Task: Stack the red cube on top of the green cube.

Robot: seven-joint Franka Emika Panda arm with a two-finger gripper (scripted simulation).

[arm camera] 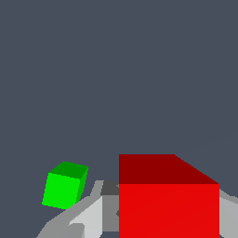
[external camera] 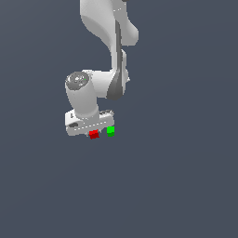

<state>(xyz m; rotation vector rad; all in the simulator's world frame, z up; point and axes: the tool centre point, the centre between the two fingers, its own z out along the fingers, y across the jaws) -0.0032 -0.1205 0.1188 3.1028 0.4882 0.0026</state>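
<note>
Exterior view, from its left to its right: the white claw points down from the bent arm, clenched on the red cube, which shows just under the claw's body; the green cube sits just beside it, toward the exterior view's right, against the dark grey background. Wrist view: the red cube fills the space between the grey fingers (one on either side), with the green cube apart from it, tilted.
</note>
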